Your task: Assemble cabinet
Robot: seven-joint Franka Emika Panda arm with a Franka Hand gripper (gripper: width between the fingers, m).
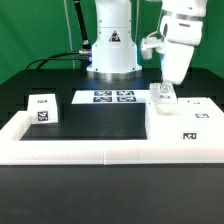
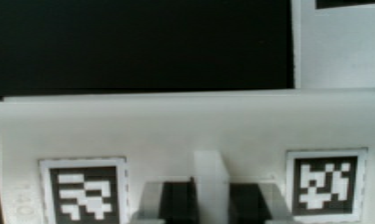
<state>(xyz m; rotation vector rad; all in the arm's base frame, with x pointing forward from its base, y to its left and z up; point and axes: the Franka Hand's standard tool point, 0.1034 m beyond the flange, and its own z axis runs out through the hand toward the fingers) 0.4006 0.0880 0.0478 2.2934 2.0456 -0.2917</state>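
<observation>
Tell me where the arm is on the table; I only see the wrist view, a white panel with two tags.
Observer: At the exterior view's right; the gripper is right at a small tagged piece at the cabinet's top.
Operator: Any loose parts elsewhere?
Observer: One tagged block stands at the exterior view's far left, apart from the cabinet.
Operator: What lies between?
Observer: The marker board, flat on the table before the robot's base.
</observation>
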